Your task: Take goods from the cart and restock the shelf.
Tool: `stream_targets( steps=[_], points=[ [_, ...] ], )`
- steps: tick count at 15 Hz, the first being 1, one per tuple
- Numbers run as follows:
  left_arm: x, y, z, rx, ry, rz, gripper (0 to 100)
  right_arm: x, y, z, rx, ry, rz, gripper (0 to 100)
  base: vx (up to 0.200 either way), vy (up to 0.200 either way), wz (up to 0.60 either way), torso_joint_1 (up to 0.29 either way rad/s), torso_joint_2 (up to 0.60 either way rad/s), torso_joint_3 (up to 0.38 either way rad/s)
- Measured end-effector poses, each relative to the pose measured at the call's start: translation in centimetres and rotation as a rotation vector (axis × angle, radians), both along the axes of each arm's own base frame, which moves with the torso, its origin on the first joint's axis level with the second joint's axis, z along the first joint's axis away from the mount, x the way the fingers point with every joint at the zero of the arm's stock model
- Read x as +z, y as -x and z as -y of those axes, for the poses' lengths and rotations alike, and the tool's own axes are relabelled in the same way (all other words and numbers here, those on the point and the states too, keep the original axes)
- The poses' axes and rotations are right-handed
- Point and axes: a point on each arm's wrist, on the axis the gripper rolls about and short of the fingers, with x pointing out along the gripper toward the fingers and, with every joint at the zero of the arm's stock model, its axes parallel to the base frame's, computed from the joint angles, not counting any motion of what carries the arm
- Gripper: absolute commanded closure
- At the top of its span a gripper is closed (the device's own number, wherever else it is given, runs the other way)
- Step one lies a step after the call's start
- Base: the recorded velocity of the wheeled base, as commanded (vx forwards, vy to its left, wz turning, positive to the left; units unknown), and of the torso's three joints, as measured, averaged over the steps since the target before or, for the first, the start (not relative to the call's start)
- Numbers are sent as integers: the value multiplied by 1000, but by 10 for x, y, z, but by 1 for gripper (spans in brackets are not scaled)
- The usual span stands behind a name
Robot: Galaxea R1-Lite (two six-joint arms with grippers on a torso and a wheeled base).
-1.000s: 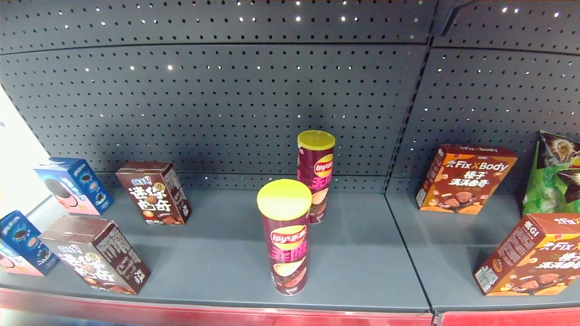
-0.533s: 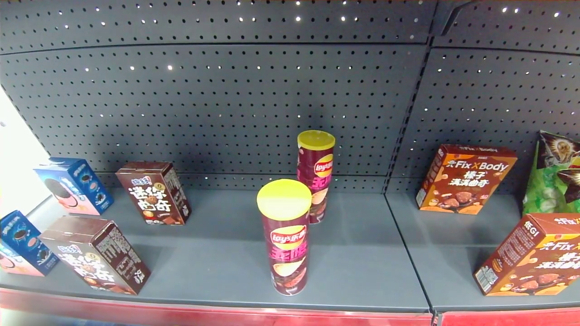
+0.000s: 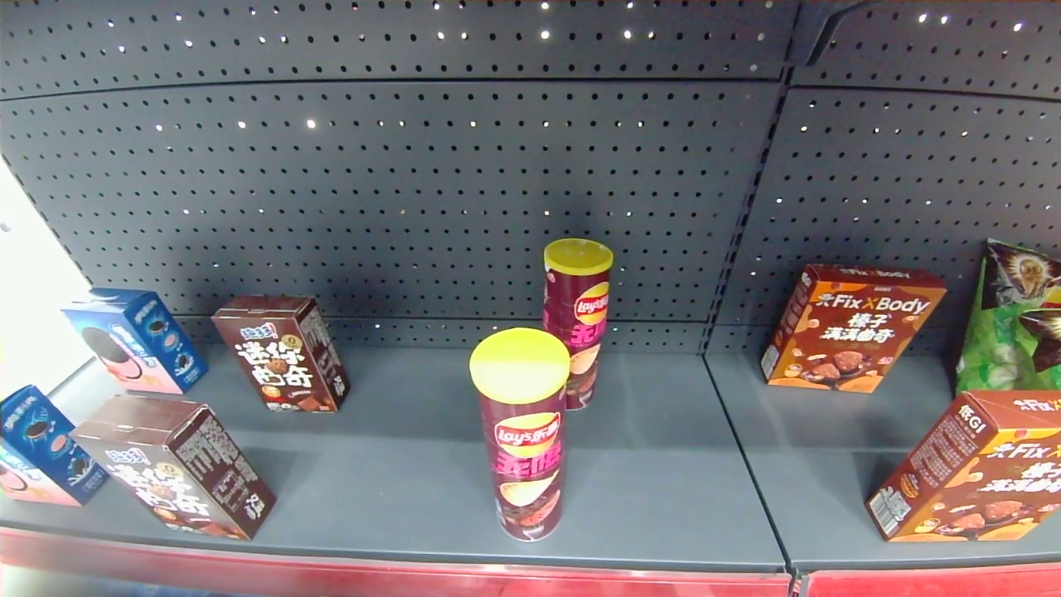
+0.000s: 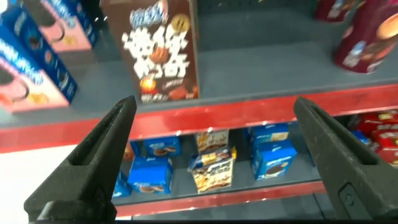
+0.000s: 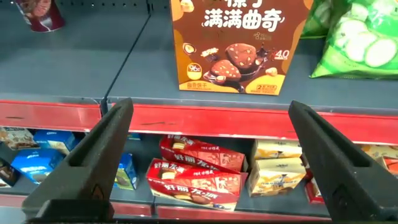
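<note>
My left pincer and right pincer have matt black fingers, plastic by the look. The grey shelf deck is smooth painted metal with a dull sheen, and the dark perforated back panel has the same matt finish. The red front strip is glossy. The two maroon chip cans wear glossy printed wraps under smooth yellow plastic lids. The brown biscuit boxes, blue biscuit boxes and orange-brown cartons are coated cardboard, slightly shiny. The green snack bag is crinkled glossy film.
</note>
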Motion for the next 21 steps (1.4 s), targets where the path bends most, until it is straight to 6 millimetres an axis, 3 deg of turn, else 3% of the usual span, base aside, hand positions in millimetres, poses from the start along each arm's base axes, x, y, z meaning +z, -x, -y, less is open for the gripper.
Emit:
stream_targets(
  steps=[4,7,10,14,21],
  points=[
    [49,-19,3,-52,38,-42,0,0,0,0,1,0,0,0,0,0,0,0,0,0],
    [67,-43,11,-258,46,-111,0,0,0,0,0,0,0,0,0,0,0,0,0,0],
    [72,-63,18,-355,-52,-95,0,0,0,0,0,0,0,0,0,0,0,0,0,0],
    [73,-101,31,-418,-308,-72,0,0,0,0,1,0,0,0,0,0,0,0,0,0],
    [78,-166,62,-522,-435,-112,0,0,0,0,0,1,0,0,0,0,0,0,0,0]
  ],
)
